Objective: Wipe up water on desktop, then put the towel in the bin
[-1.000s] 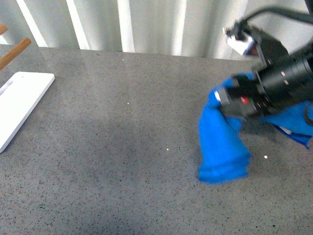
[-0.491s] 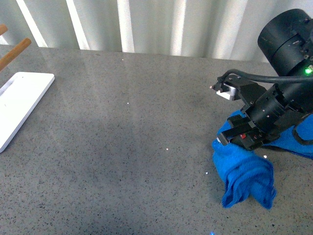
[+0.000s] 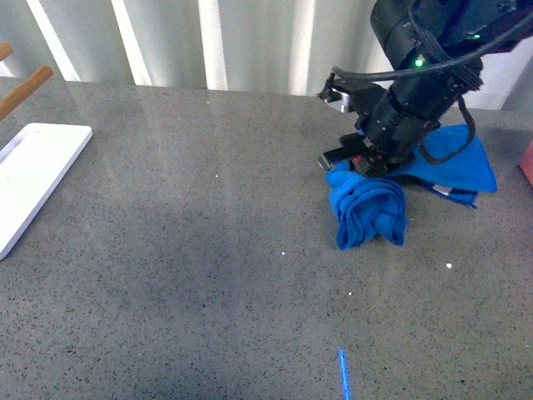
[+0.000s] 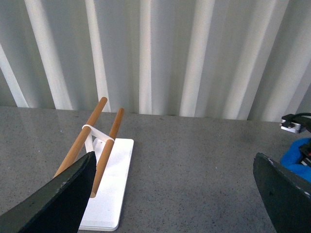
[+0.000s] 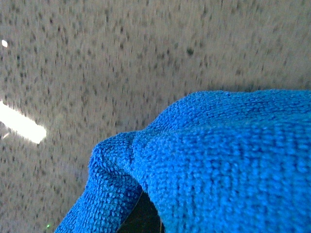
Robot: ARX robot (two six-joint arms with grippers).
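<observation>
The right end effector [image 3: 360, 162] seems clamped on the towel [image 3: 371, 212], bunched on the table [image 3: 183, 250] just under its tip toward the far right corner; the left end effector [image 4: 174, 160] gapes empty, well apart.

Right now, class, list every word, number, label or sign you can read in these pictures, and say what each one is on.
No text can be read in any view.
The towel, the desktop and the white tray show no lettering.
A small red patch on the right gripper is too small to read.
</observation>
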